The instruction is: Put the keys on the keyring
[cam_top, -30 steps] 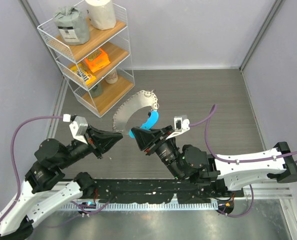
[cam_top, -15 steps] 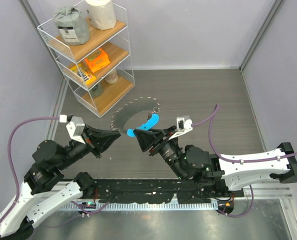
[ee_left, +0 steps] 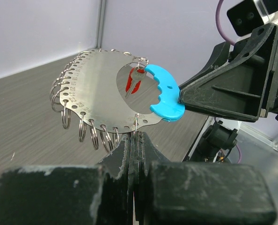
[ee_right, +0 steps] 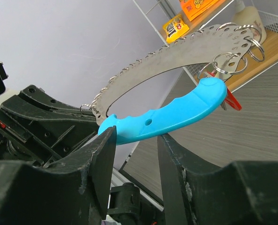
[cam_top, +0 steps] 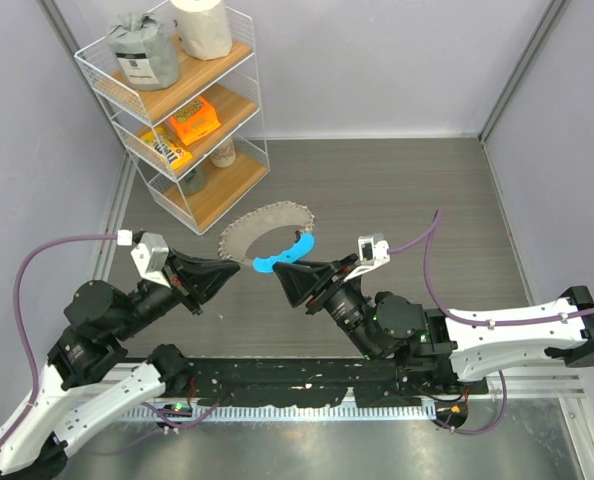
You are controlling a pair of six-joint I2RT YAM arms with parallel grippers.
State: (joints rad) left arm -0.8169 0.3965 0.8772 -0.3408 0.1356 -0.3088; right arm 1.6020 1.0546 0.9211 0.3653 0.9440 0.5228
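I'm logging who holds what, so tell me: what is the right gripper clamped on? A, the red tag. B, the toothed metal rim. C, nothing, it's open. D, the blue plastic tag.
C: in the right wrist view the right gripper has its fingers open on either side of the blue tag, while the left gripper pinches the keyring.

Silvery metal keys (ee_left: 92, 89); keyring (ee_left: 163, 93) with bright blue tag and small red tag; grey surface (cam_top: 397, 190) with fine parallel streaks; white wire rack (cam_top: 227, 190), tan shelves.
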